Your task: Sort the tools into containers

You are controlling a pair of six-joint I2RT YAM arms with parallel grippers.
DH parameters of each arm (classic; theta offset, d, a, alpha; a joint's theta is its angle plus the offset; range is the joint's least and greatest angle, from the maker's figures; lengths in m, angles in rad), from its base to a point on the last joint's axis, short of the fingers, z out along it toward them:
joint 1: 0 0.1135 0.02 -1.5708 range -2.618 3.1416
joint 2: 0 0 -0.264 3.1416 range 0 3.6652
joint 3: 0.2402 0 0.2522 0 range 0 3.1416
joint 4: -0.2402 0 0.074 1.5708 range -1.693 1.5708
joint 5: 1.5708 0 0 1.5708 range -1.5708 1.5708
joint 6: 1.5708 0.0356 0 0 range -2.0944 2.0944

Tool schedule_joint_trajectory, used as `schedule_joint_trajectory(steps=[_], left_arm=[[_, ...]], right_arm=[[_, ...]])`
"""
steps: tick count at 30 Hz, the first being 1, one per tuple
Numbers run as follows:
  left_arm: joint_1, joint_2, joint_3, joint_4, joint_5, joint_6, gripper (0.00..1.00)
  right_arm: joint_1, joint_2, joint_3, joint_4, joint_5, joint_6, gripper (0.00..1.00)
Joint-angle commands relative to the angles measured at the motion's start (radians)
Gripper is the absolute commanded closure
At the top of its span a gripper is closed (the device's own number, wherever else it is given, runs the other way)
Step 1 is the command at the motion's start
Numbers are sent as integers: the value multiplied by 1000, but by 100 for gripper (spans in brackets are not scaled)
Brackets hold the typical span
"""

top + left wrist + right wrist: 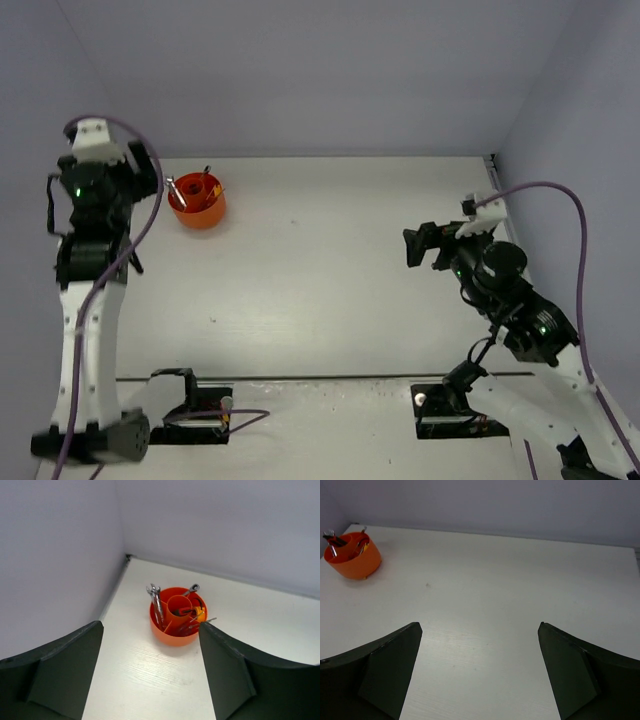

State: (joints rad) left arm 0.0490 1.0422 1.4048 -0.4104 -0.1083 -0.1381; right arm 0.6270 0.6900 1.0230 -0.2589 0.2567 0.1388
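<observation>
The round orange-red tub (pixel 197 201) stands at the table's far left, near the back wall. In the left wrist view the tub (pixel 176 625) holds silver wrenches (pixel 156 602) standing up in its outer ring, a red-black handled tool (pixel 185 611) and a yellow-orange tape measure (pixel 199 614). No blue-red screwdriver can be made out. My left gripper (pixel 143 168) is open and empty, raised just left of the tub; its midpoint (pixel 150 624) is high above the table, well away from the tub's near rim. My right gripper (pixel 416 246) is open and empty at the right, far from the tub (pixel 354 559).
Walls close in the table at the back and on both sides, with the left corner (pixel 128 556) right behind the tub. The arm bases (pixel 190 405) sit at the near edge. A purple cable (pixel 560 195) loops over the right arm.
</observation>
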Motion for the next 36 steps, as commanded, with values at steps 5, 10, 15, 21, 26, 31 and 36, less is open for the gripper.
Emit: schedule_joint_trajectory(steps=[5, 10, 15, 21, 26, 31, 36], left_arm=[[3, -471, -350, -229, -117, -4, 21], [3, -655, -440, -314, -160, -36, 19], [3, -713, -487, -364, -170, -55, 18], [3, -742, -532, -366, -222, -80, 14], [3, -724, -530, -366, -222, -81, 14], [3, -707, -527, -366, -215, -77, 14], [3, -687, -525, -364, -210, -75, 14]], right_arm=[[-7, -143, -48, 8, 173, -36, 0], [-7, -172, -80, -2, 173, -67, 0], [-7, -168, -98, -5, 180, -64, 0], [-7, -143, -113, -4, 166, -62, 0], [-7, -130, -115, -3, 170, -60, 0], [-7, -105, -106, 0, 166, -51, 0], [-7, -110, -105, 0, 149, -45, 0]])
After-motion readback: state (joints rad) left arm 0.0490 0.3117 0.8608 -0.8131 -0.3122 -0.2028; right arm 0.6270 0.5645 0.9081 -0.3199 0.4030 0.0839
